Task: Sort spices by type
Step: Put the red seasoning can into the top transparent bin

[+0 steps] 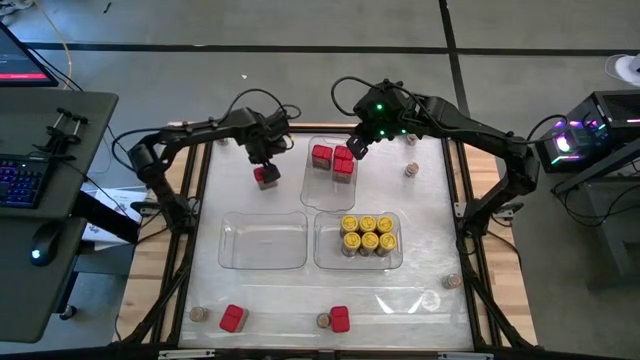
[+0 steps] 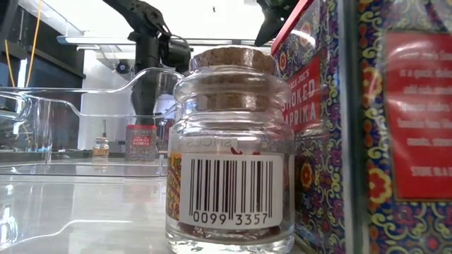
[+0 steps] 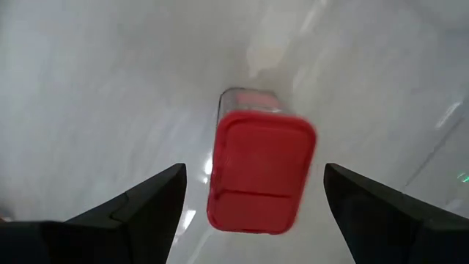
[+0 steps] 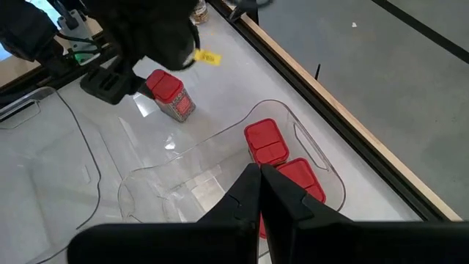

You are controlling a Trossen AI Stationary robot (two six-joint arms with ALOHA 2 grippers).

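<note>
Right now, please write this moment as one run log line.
left gripper: open above red spice box | right gripper: shut, over tray holding red boxes | yellow-lidded jars: sorted in tray

Grey floor (image 1: 300,25), side desk (image 1: 40,150), keyboard (image 1: 22,185)

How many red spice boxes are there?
6. Three sit in the far tray, one under the open left gripper, two near the table's front edge. Others may be hidden.
</note>
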